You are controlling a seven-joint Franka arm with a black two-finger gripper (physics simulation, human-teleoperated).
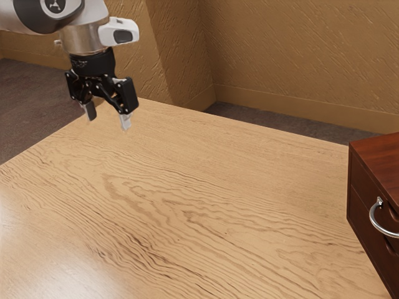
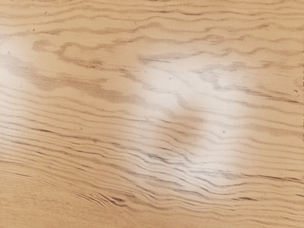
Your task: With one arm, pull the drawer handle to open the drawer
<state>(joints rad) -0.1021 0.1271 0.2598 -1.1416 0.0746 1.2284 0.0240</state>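
Tan, rough-textured walls point(image 1: 280, 50) meet in a corner behind a wide wooden table point(image 1: 187, 199), and a dark floor point(image 1: 31, 93) runs along their base. The table top has heavy wavy grain. In the wrist view that grain on the table point(image 2: 152, 190) passes under the hand, with a pale glare across its middle.

In the exterior view the arm point(image 1: 81, 25) enters at the upper left. Its gripper point(image 1: 108, 118) hangs above the table's far corner, pointing down, with its fingers point(image 1: 126, 120) spread apart and gripping nothing. They stand clear of the wood.

At the exterior view's right edge a reddish-brown cabinet point(image 1: 374, 162) stands on the table. A drawer point(image 1: 365, 208) sits in its face and carries a curved silver handle point(image 1: 378, 219). The handle is well apart from the gripper, across the table on the far side from it. Between the two lies only plain table top.

The frame cuts the cabinet off at the right and at the bottom, so only a slice of its top and front shows. The far end of the handle runs to the frame's edge. Seams in the face are dark and hard to follow, and I cannot tell how many drawers there are or which one bears the handle. What shows of the drawer front looks level with the cabinet face.
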